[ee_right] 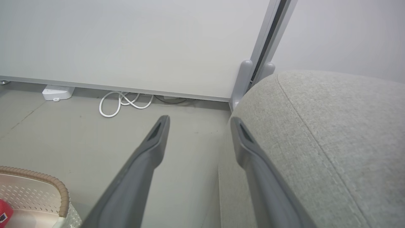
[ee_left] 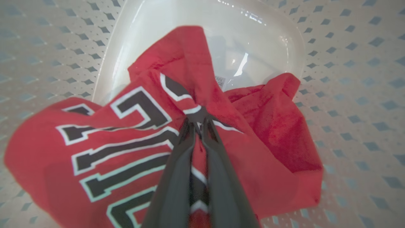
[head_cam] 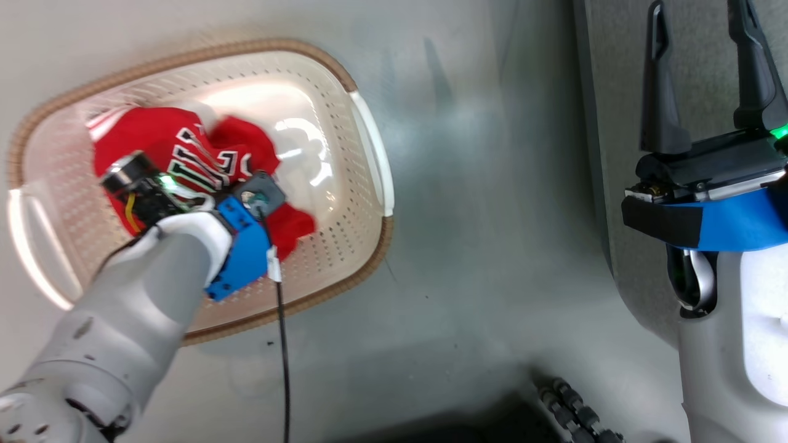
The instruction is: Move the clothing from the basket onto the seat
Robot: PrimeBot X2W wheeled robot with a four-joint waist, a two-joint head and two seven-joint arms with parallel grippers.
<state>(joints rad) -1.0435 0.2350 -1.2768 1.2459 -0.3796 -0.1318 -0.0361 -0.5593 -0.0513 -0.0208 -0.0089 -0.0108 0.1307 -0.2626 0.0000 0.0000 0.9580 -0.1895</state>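
**Left pincer [ee_left: 197, 121] clamped on the jersey [ee_left: 110, 142]; right pincer [head_cam: 699, 9] apart by the seat [ee_right: 316, 126]**

The left pincer reaches down into the basket [head_cam: 345, 203]. Its two dark fingers are pressed together on a bunched fold of the red jersey, right among the black, white-edged letters. The right pincer has its fingers spread wide with nothing between them.

The grey upholstered seat, seamed and rounded at the edge, lies just beyond the right pincer. In the right wrist view one finger lines up over its edge and the other over the pale floor [head_cam: 492, 215]. The seat is well apart from the left pincer.

The cream perforated basket with its brown rim stands on the floor, all around the left pincer and off to the right pincer's left.

All the clothing is inside the basket. In the left wrist view the jersey spreads below and left of the left pincer's tips, and plain red cloth [ee_left: 278, 126] bunches to their right. A small paper label [ee_left: 220, 81] sits on the bare basket bottom just past the tips.
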